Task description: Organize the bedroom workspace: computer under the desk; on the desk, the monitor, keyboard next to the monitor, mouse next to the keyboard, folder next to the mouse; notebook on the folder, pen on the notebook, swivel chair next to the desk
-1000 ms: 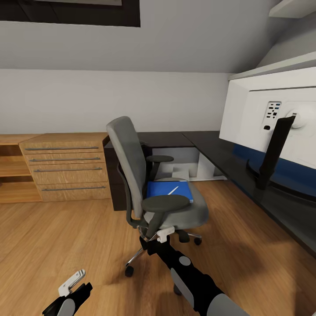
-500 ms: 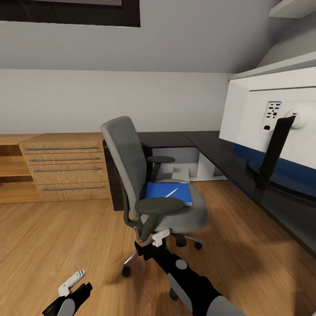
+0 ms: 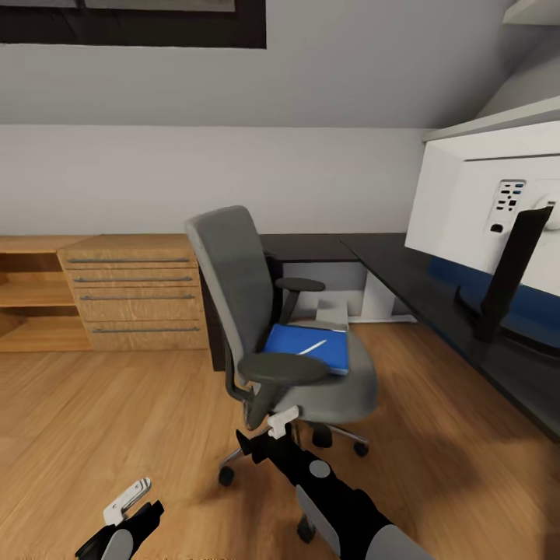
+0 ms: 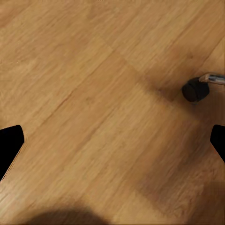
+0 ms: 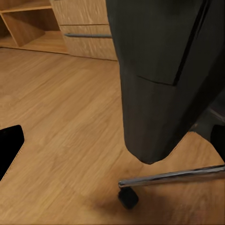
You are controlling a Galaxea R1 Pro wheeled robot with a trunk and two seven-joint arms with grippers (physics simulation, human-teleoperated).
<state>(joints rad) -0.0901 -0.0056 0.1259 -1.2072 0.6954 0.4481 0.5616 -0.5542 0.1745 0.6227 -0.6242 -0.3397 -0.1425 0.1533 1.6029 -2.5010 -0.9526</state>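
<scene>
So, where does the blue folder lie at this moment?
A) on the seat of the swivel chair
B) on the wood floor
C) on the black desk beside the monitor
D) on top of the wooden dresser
A: in the head view the blue folder lies flat on the grey seat of the swivel chair, with a thin pen on it.

wood floor (image 3: 109, 420), oak dresser (image 3: 136, 292), grey wall (image 3: 233, 183)

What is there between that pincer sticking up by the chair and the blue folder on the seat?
In the head view, the chair's near armrest lies between the right pincer and the blue folder.
</scene>
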